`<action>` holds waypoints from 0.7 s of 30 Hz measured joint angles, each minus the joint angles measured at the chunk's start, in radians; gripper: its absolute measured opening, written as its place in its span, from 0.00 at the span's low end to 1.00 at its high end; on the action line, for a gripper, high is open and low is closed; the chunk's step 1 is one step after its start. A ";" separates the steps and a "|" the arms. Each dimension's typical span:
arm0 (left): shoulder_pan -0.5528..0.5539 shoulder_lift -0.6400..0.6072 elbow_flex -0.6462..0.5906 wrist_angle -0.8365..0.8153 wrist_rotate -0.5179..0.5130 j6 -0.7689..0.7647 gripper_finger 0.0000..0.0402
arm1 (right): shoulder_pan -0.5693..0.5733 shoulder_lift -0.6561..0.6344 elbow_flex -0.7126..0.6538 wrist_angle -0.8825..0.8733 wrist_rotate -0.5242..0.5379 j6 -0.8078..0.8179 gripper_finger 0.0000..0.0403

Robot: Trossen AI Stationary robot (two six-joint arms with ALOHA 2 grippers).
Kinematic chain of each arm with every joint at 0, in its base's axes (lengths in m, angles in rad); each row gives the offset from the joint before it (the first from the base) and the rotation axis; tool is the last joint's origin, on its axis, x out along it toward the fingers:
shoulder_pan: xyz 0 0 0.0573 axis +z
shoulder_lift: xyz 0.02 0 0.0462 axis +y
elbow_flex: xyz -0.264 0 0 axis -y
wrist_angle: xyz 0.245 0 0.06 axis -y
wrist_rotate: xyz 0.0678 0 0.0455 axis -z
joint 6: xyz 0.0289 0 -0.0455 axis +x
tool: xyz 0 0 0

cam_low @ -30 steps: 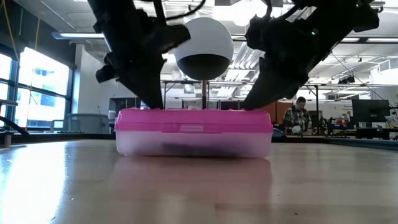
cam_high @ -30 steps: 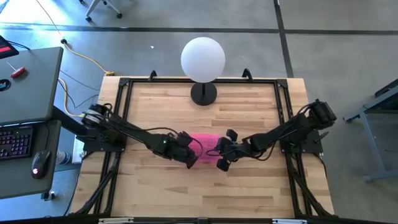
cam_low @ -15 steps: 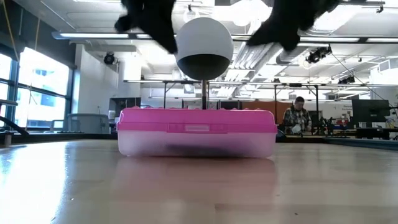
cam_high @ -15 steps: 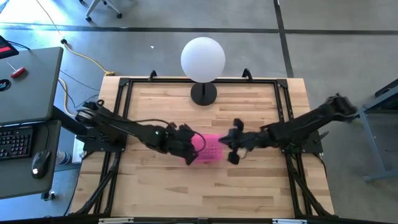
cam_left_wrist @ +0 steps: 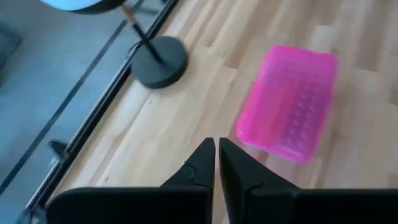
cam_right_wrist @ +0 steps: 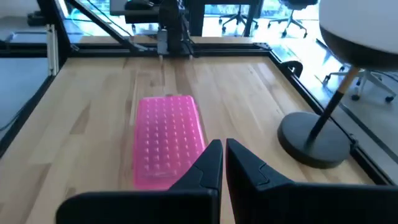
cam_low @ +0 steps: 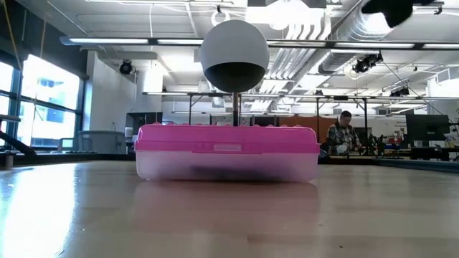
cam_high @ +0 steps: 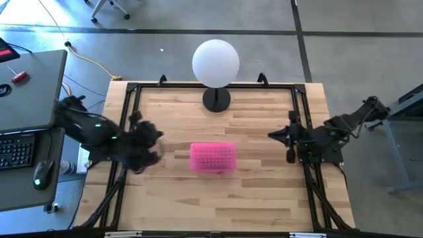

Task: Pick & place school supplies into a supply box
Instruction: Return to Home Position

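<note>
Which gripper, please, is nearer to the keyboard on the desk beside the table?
Left. The left gripper is over the table's left edge, on the keyboard's side; the right gripper is near the opposite edge.

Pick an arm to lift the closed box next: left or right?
Right, probably. Both sit about equally far from the supply box, only the right's jaws shut, but the right gripper faces it dead ahead in its wrist view; the left gripper points between it and the lamp base.

pink-lidded supply box [cam_high: 213,157], closed, mid-table
</note>
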 joint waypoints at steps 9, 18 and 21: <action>-0.188 -0.488 -0.576 0.577 -0.050 0.123 0.14 | 0.017 -0.386 -0.346 0.199 -0.091 -0.066 0.00; -0.087 -0.812 -1.192 1.755 0.256 0.862 0.14 | 0.017 -0.641 -0.548 0.401 -0.166 -0.207 0.00; -0.014 -0.866 -1.299 1.844 0.322 0.916 0.14 | 0.015 -0.634 -0.536 0.384 -0.145 -0.243 0.00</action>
